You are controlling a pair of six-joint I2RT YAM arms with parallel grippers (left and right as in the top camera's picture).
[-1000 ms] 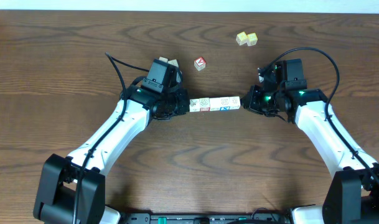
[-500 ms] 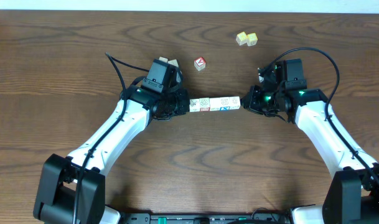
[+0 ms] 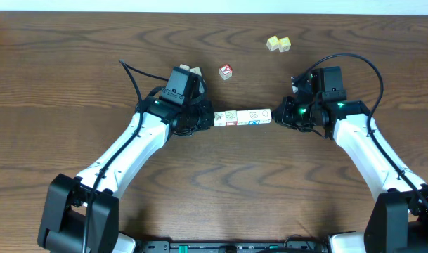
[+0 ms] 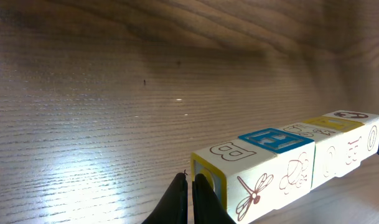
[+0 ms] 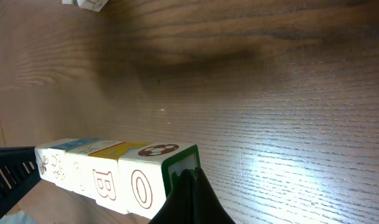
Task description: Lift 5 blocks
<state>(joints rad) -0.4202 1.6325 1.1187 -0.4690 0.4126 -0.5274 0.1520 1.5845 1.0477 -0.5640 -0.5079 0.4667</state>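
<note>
The blocks (image 3: 242, 117) form one straight row of several cubes, end to end, between my two arms. In the left wrist view the row (image 4: 282, 168) shows a yellow-framed end face, a blue top and a dragonfly print. In the right wrist view it (image 5: 108, 174) shows a green-framed end face, an "O" and a "B". My left gripper (image 3: 211, 119) (image 4: 190, 182) is shut, its tips pressed against the yellow-framed end. The right gripper (image 3: 274, 116) (image 5: 188, 179) is shut and pressed against the green-framed end. The row looks held well above the wood.
A red-topped cube (image 3: 226, 71) lies behind the row. A pale yellow-green pair of cubes (image 3: 278, 43) sits at the back right. White cubes (image 3: 195, 71) peek out beside the left wrist. Cables loop over both arms.
</note>
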